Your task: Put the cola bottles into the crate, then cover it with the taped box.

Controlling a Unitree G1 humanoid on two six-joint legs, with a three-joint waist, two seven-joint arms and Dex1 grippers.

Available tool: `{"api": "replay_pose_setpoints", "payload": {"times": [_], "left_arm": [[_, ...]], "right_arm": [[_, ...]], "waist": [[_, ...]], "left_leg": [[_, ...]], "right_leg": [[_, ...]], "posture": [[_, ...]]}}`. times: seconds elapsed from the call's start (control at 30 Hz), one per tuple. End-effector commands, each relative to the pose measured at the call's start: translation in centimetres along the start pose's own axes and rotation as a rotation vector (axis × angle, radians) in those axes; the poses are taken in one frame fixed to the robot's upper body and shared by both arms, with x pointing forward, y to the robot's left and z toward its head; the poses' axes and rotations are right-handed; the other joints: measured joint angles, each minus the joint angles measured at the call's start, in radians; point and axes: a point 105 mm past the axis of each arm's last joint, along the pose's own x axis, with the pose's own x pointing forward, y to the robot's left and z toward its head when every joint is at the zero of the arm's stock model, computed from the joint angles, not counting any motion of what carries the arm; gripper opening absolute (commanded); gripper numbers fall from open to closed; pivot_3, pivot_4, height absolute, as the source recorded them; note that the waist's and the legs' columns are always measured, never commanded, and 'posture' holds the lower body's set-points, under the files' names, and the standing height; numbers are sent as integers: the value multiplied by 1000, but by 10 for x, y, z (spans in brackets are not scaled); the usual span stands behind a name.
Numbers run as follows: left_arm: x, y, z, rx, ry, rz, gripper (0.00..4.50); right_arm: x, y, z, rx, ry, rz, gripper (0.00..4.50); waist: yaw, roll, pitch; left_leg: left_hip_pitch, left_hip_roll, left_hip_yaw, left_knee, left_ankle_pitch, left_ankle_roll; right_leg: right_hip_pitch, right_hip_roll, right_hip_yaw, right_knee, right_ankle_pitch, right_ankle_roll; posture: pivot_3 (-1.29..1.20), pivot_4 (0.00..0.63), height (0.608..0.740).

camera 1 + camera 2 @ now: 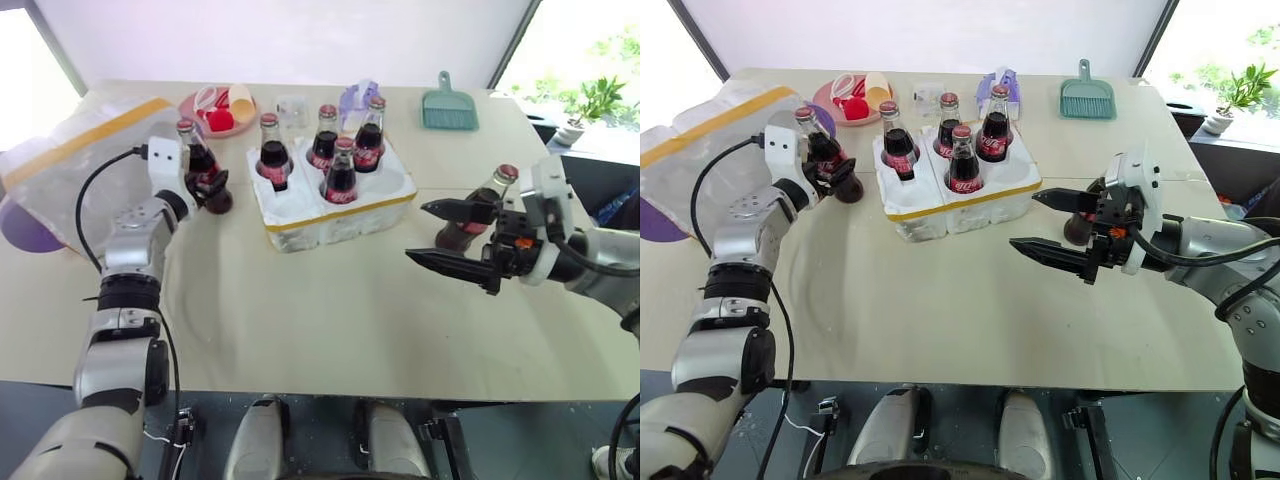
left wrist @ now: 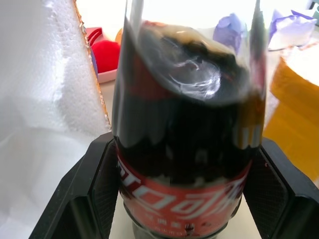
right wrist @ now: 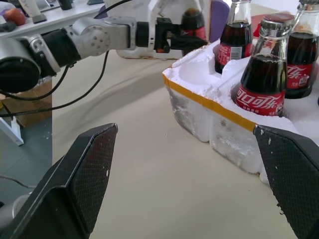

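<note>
Holding four cola bottles [image 1: 341, 172], the crate [image 1: 335, 212] leaves two wells empty.

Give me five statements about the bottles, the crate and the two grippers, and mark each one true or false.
1. Four cola bottles stand in the crate. True.
2. The left gripper hangs away from every bottle. False: its fingers sit on either side of a bottle standing on the table left of the crate.
3. The right gripper has its fingers spread with nothing between them. True.
4. The taped box covers the crate. False: it lies at the table's left edge, apart from the crate.
5. A bottle stands on the table behind the right gripper. True.
</note>
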Motion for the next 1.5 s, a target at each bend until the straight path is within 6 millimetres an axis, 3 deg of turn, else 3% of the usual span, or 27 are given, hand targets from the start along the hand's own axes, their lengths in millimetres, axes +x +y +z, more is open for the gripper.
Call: {"api": "replay_pose_setpoints", "payload": {"times": [0.03,0.27,0.33,0.43,0.63,0.8,1.13,1.2,1.27,1.4,1.5], "left_arm": [[-31,13,42,-1,-99,-20,2789],[-114,-38,117,-40,-195,-481,2789],[-120,-52,134,-57,-225,-559,2789],[-106,-66,148,-77,-257,-583,2789],[-49,-90,118,-6,-182,-561,2789],[-25,-106,94,-22,-137,-594,2789],[-21,-132,47,103,-21,-658,2789],[-20,-134,39,113,-3,-652,3848],[-19,-135,35,112,5,-649,4468],[-25,-133,36,112,-5,-640,4468],[-39,-119,56,68,-71,-629,4468]], "right_arm": [[-4,5,10,-39,-19,6,4500],[-10,7,10,-52,-3,4,4500],[-10,7,10,-55,-2,4,4500],[-7,7,10,-59,-2,5,4500],[-4,8,12,-63,-18,-1,4500],[-6,9,9,-49,-14,-18,4500],[-4,7,2,-31,-14,-37,4500],[-3,4,1,-44,-14,-50,4500],[-1,1,-1,-55,-10,-66,4500],[-4,-11,-7,-77,8,-143,4500],[-17,-26,-11,-66,-2,-265,4500]], "waist": [[-14,0,0],[-25,-2,1],[-15,-2,1],[-2,-2,1],[-9,-2,1],[-15,-2,1],[-10,-2,1],[-10,-2,1],[-10,-2,1],[-10,-2,1],[-11,-2,1]], "left_leg": [[0,0,0,-1,0,0],[-11,1,-2,1,0,-1],[-12,0,-1,2,0,-1],[-12,0,-2,3,1,-1],[-3,-1,-2,2,0,-1],[-6,-1,-1,1,0,0],[-9,-1,-1,2,0,0],[-9,-1,-1,2,0,0],[-9,-1,-1,2,0,0],[-8,-1,-1,2,0,0],[-8,-1,-1,2,0,0]], "right_leg": [[0,0,0,0,0,0],[-10,0,-1,2,0,0],[-11,0,0,1,0,1],[-9,0,-1,1,1,1],[-1,0,0,0,1,1],[-5,0,0,0,1,1],[-6,0,0,0,1,1],[-7,0,0,0,1,1],[-6,0,0,0,1,1],[-6,0,0,0,1,1],[-6,0,0,0,1,1]], "posture": [[0,150,736],[0,150,736],[0,150,736],[0,150,736],[0,150,736],[0,150,736],[0,150,736],[0,150,736],[0,150,736],[0,150,736],[0,150,736]]}}
